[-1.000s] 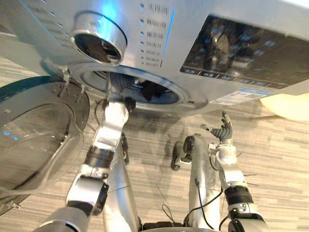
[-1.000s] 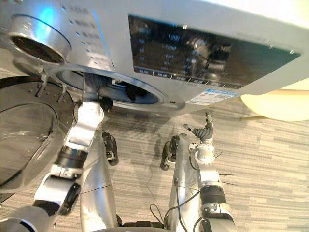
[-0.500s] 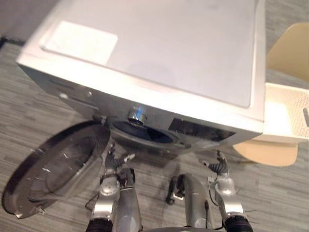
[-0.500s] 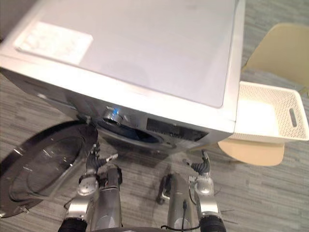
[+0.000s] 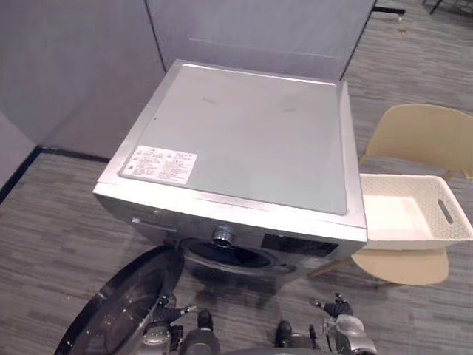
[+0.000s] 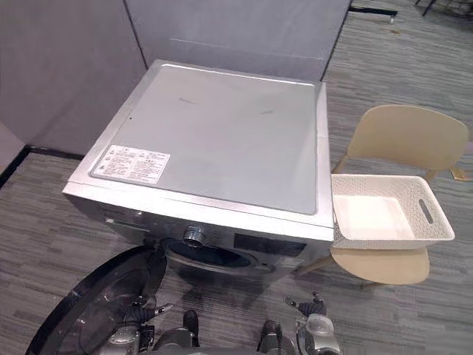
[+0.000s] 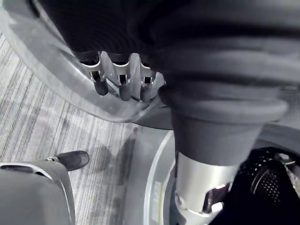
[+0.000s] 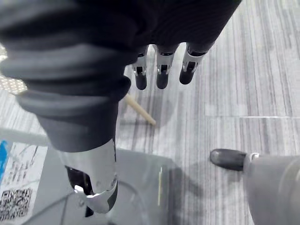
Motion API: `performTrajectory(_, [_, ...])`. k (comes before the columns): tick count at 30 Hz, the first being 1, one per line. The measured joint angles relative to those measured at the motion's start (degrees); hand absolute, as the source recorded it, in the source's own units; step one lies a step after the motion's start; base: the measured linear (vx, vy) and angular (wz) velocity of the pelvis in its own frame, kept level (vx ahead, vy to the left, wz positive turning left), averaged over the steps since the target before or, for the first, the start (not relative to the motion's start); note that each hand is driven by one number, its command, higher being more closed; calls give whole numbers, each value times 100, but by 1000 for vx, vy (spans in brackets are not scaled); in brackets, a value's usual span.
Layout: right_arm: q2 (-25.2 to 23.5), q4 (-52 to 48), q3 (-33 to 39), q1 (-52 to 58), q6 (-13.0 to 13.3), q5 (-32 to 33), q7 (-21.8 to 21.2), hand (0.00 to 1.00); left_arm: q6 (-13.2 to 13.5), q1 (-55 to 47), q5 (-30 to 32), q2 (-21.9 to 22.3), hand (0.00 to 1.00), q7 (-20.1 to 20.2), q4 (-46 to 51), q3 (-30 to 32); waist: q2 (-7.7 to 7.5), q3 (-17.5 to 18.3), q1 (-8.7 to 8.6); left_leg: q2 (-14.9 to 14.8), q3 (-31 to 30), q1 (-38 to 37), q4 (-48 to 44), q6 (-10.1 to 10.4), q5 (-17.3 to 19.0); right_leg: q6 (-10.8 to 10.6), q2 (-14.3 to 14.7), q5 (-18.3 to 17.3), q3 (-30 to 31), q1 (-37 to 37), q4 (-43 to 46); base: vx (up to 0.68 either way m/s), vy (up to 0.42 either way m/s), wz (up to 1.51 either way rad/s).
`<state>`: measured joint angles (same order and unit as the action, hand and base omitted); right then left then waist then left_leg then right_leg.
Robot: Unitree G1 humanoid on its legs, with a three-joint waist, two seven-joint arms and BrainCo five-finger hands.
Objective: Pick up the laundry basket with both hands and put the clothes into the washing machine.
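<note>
While the head is rising and drawing back from where it hung close under the control panel a second ago, the whole scene is coming into sight from high above, so most of the apparent shift is the camera's own. At the far left the round glass door (image 5: 118, 310) is lying swung wide open. Just beside it the left hand (image 5: 168, 318), which was reaching into the drum a second ago, is now hanging low and outside the machine. Its fingers (image 7: 121, 86) are showing straight and relaxed against the door's rim in the left wrist view, and they are gripping nothing. The washing machine (image 5: 244, 140) is standing in the middle with its drum opening (image 5: 225, 257) gaping dark; whether clothes are lying inside I cannot tell. To the right, the right hand (image 5: 338, 307) is hovering over the striped floor (image 8: 243, 56), fingers (image 8: 161, 70) loosely extended, also carrying nothing. Farthest right, the white laundry basket (image 5: 451, 222) is sitting on a pale chair (image 5: 417, 137), touching the machine's side, and its inside is looking bare. Judging by that, the loading is probably finishing and the robot is standing back.
</note>
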<state>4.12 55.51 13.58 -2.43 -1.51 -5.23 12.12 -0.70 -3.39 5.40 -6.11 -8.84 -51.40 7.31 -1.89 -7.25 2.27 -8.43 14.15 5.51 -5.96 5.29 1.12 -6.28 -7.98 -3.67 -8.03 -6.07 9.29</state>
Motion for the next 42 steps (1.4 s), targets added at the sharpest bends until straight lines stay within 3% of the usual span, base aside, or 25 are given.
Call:
performTrajectory(3, [62,52,-188,-97,15,1,7,0,18,307,-12,-14,0,-6,35,1,6,-55,-5,-76,19,398,-455,-31,19,-4,10,304,38,-558,586,-127,45,-19])
performTrajectory(4, [92,58,-225,-161,6,1,10,0,72,352,-12,10,0,-12,59,39,106,-93,21,-256,19,444,-458,-224,111,-60,51,241,82,-551,667,-200,23,8])
performTrajectory(5, [46,79,-300,-166,-3,-1,5,0,127,417,-14,-1,0,-19,147,117,63,-215,8,-194,-55,515,-636,-228,108,-53,-114,-410,150,-831,2117,-151,-15,28])
performTrajectory(8, [-23,118,-424,-115,4,8,11,0,155,331,-38,-20,0,-112,302,197,-47,-176,90,-81,-454,836,-1052,-234,96,-405,-206,-975,269,-418,3637,-173,-106,67])
performTrajectory(10, [-13,108,-505,-258,50,8,18,0,156,281,-79,24,0,-181,441,240,-130,-122,345,-83,-470,1241,-1334,-179,15,-407,-154,-1461,500,-74,3075,-317,-235,12])
performTrajectory(11, [44,76,-503,-500,100,13,27,0,145,262,-86,77,0,-230,513,238,-55,-104,427,-180,-509,1555,-1282,-102,-224,-141,34,-1793,445,-36,2362,-385,-242,-20])
performTrajectory(12, [110,-35,-507,-628,126,22,53,0,140,228,-126,237,0,-268,556,229,125,-99,545,-295,-541,1736,-834,-63,-598,121,241,-1944,328,13,1616,-406,-238,-14])
performTrajectory(13, [163,-68,-515,-676,139,26,59,0,129,227,-139,342,0,-277,552,222,297,-171,526,-351,-612,1756,-656,-67,-779,222,380,-1871,277,-22,1521,-422,-210,28])
performTrajectory(14, [222,-51,-516,-633,151,36,77,0,116,174,-144,505,0,-272,564,96,600,-278,441,-485,-829,1728,-244,-32,-901,347,645,-1711,-1,-3,1480,-404,-208,73])
performTrajectory(15, [205,-26,-511,-444,91,41,80,0,116,120,-142,523,0,-266,572,-32,638,-313,421,-502,-879,1576,85,36,-821,433,694,-1658,-206,68,1476,-369,-186,93])
performTrajectory(16, [188,-19,-500,-346,85,41,101,0,116,89,-138,520,0,-253,573,-66,623,-333,378,-510,-886,1495,226,121,-686,514,689,-1610,-344,143,1408,-314,-160,99])
performTrajectory(17, [128,-35,-443,-183,90,41,160,0,117,57,-135,515,0,-245,597,-67,496,-415,300,-511,-713,1417,317,188,-530,635,589,-1537,-644,208,1358,-369,-119,98])
performTrajectory(18, [83,-46,-324,-112,90,43,189,0,116,60,-131,512,0,-237,612,-97,419,-431,255,-420,-534,1369,158,169,-554,736,443,-1476,-800,179,1353,-375,-107,88])
performTrajectory(20, [127,-82,-205,-62,94,43,226,0,117,52,-127,508,0,-235,728,-221,298,-422,155,-199,-561,1384,-574,115,-550,734,220,-1294,-925,71,1257,-277,-32,53])
performTrajectory(22, [181,-80,-151,-46,91,36,241,0,122,42,-121,522,0,-230,869,-300,300,-427,169,-168,-703,1202,-1334,31,-429,691,170,-1041,-885,-56,1059,-172,67,13])
performTrajectory(23, [203,-67,-145,-51,93,33,238,0,125,54,-121,494,0,-229,871,-322,345,-400,157,-148,-799,917,-1447,2,43,648,165,-904,-854,-126,947,-144,124,-7])
performTrajectory(25, [194,-49,-106,-52,93,30,222,0,124,69,-117,430,0,-231,871,-327,403,-372,141,-129,-882,434,-1135,-21,405,560,175,-755,-784,-164,781,-163,198,-11])
performTrajectory(26, [190,-7,-101,-31,93,26,203,0,121,65,-105,398,0,-231,872,-341,468,-327,114,-70,-916,140,-521,38,448,461,207,-632,-770,-160,655,-119,196,-9])
performTrajectory(28, [125,37,-23,23,84,24,146,0,117,65,-38,230,0,-238,918,-447,366,-208,5,96,-908,56,-9,-10,198,312,105,-330,-787,-97,267,-89,182,11])
performTrajectory(32, [167,122,73,68,90,18,146,0,109,220,140,-122,0,-252,1092,-558,346,-133,-127,392,-942,-51,289,-136,32,112,-29,111,-832,183,-372,-12,164,10])
performTrajectory(38, [208,169,91,168,100,20,144,0,141,799,215,-1068,0,-531,2080,-190,301,-60,-145,630,-969,-166,554,-319,-125,2,-131,355,-913,395,-845,42,72,5])
performTrajectory(42, [298,163,112,146,118,23,133,0,243,1350,192,-1737,0,-856,2142,284,241,-65,-149,642,-996,-87,601,-326,-130,19,-109,384,-934,375,-982,93,-1,2])
